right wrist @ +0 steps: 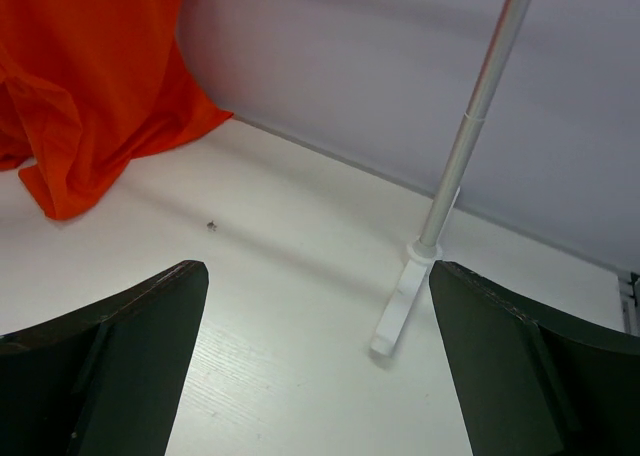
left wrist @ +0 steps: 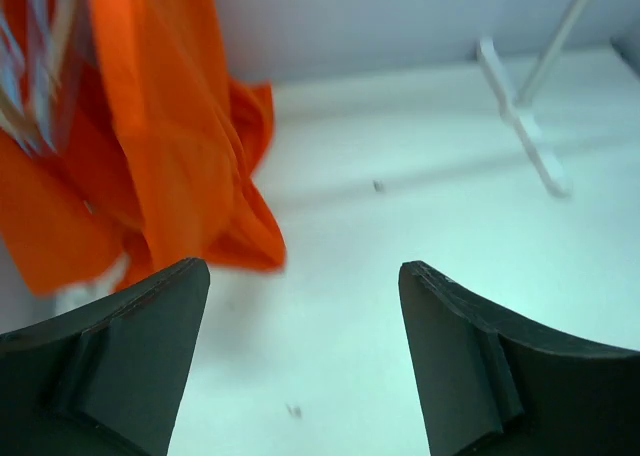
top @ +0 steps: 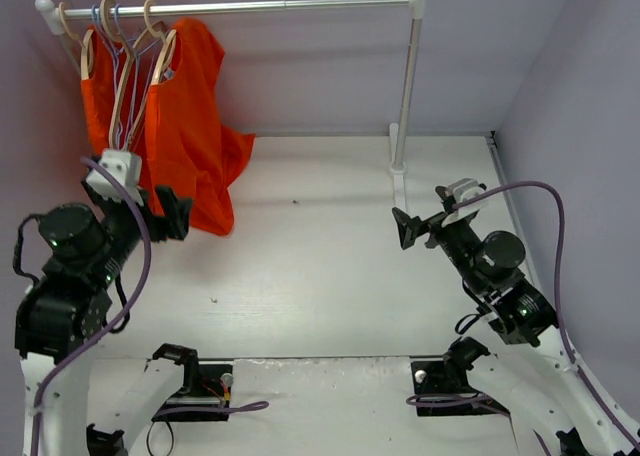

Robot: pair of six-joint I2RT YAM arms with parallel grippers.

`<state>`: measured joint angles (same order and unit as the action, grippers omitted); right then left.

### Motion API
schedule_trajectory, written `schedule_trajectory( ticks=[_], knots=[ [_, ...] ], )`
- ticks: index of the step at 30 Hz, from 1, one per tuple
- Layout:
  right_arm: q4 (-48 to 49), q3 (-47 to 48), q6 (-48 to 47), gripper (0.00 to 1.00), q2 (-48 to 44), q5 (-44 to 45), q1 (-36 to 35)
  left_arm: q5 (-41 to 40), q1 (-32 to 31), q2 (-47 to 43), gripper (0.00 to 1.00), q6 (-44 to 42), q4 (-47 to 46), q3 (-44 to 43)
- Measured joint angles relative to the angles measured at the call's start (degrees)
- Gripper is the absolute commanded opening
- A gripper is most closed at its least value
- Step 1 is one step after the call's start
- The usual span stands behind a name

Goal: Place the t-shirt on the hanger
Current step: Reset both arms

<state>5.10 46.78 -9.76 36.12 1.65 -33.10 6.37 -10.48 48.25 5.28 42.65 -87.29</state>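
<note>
Top external view: a clothes rack [top: 408,86] stands at the far side of the white table [top: 320,276], its rail running along the back wall.
T-shirt: the orange-red t-shirt [top: 185,126] hangs at the left end of the rack's rail. Its lower folds bunch down to the table below.
Hanger: the cream hanger [top: 166,58] hooks over the rail's left end, one arm showing at the shirt's shoulder. Whether both arms sit inside the shirt cannot be told.
Other items: thin lilac wire hangers [top: 118,36] and a second orange garment [top: 95,101] hang further left on the same rail.
Left gripper: the left gripper [top: 178,214] sits below the rail's left end, just beside the shirt's lower edge. The left wrist view shows its jaws spread wide with nothing between them [left wrist: 302,268], and the shirt [left wrist: 170,126] ahead, apart from them.
Right gripper: the right gripper [top: 408,228] is in front of the rack's right post, well apart from the shirt. Its jaws are wide and empty [right wrist: 318,268].
</note>
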Motion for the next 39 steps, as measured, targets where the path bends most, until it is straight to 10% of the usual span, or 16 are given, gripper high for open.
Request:
schedule_trajectory(
  ticks=[13,39],
  knots=[
    [-4.52,-2.67,11.34,1.0,-11.85,11.74,0.0,-2.99,-3.98,-19.37,0.77,5.57,12.55,19.12],
    [-6.49,-4.52,15.39,1.0,-14.6,17.64,0.0,-4.9,-7.21,-32.39,0.77,8.33,-1.49,45.7]
  ],
)
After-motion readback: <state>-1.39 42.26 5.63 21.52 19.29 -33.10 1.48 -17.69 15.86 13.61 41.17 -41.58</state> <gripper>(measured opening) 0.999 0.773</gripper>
